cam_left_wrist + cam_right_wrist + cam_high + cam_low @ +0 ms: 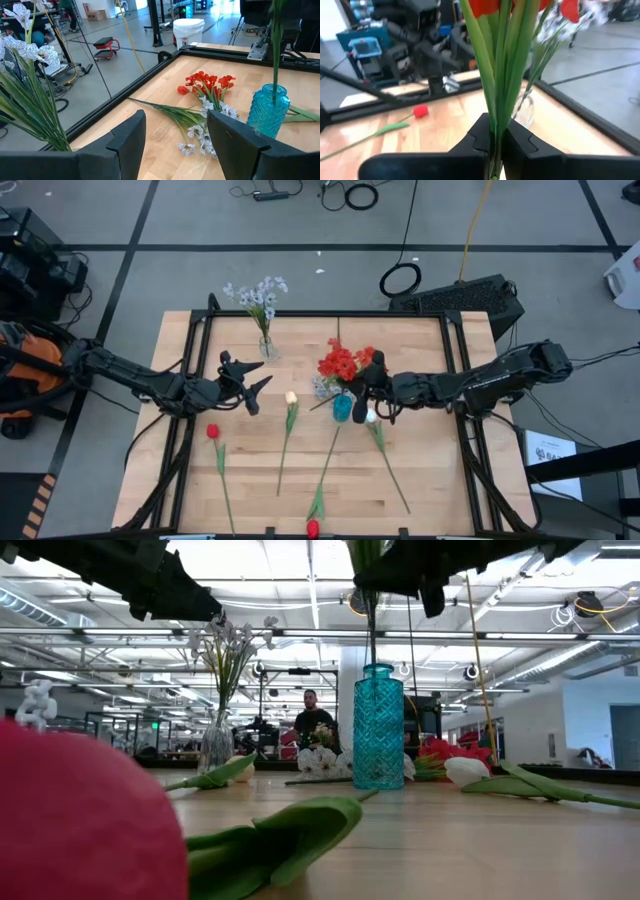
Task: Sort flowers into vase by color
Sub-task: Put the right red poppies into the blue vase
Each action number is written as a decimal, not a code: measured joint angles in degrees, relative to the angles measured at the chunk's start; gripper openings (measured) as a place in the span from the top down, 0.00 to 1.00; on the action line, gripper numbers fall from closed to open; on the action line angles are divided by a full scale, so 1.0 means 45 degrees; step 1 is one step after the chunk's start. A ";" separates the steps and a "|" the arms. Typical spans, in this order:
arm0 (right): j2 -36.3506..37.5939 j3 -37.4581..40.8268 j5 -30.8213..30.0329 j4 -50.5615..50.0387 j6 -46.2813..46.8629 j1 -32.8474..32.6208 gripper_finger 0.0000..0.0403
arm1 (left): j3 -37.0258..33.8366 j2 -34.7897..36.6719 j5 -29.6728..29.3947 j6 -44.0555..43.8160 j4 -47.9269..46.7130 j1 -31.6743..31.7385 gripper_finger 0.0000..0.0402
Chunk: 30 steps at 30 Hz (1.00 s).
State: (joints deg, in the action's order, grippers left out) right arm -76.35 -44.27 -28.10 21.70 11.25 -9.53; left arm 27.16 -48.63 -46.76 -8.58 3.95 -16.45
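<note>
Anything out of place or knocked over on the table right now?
Nothing is toppled: the blue vase and clear vase stand upright. One oddity: a red bloom lies at the table's near edge, close against the low camera. The right end effector is shut on a red flower over the blue vase.

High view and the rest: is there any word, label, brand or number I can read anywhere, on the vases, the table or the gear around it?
No text reads in any view.
White sheet on the floor right of the table: dark print, too small to read.
Teal vase: cut pattern only, no label.
Clear vase: no label.
White bucket beyond the table: a small mark, too blurred to read.
</note>
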 joint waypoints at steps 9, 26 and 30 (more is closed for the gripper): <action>-0.1416 0.0004 -0.0445 0.0200 0.0049 -0.0309 0.96 | 0.0000 0.0003 0.0000 0.0000 0.0000 -0.0003 0.46; -0.1982 0.1045 -0.0409 0.1998 0.0679 -0.0327 0.94 | 0.0000 0.0003 0.0000 0.0005 -0.0005 0.0000 0.46; -0.1982 0.1078 -0.0407 0.1814 0.0653 -0.0327 0.90 | 0.0000 -0.0002 0.0000 0.0005 -0.0009 -0.0004 0.46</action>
State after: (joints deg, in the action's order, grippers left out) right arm -85.27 -39.42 -29.93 29.86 14.19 -11.00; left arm 27.16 -48.64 -46.76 -8.56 3.91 -16.47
